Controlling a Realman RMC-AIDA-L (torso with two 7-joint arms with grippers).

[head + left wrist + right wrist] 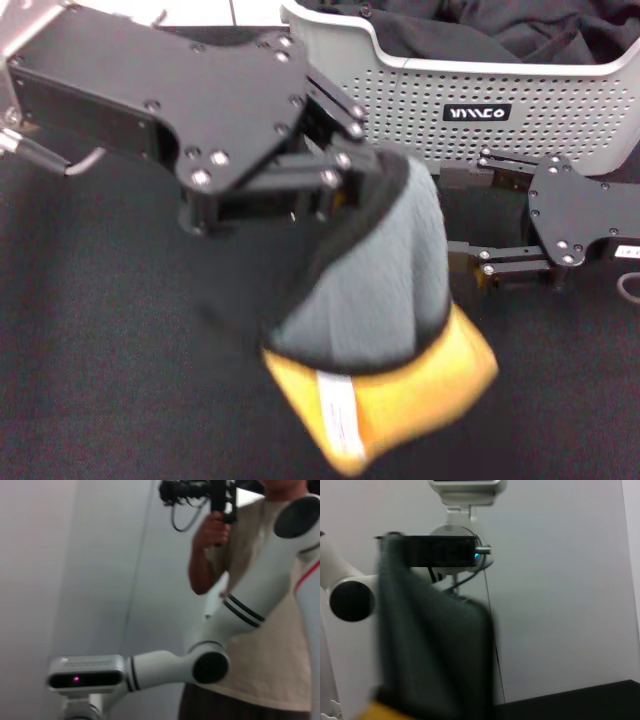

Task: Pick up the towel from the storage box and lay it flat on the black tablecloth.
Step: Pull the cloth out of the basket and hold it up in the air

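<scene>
Now the left gripper (345, 175) is clamped on the towel (375, 300), hanging bunched above the black tablecloth (100, 380), so it could land crumpled if dropped while the open right gripper (470, 215) waits nearby.

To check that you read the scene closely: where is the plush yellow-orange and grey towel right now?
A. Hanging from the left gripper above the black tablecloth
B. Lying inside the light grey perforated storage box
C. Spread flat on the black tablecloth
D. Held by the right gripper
A: the towel hangs bunched from the left gripper, outside the storage box, over the black tablecloth; the right gripper holds nothing.
</scene>
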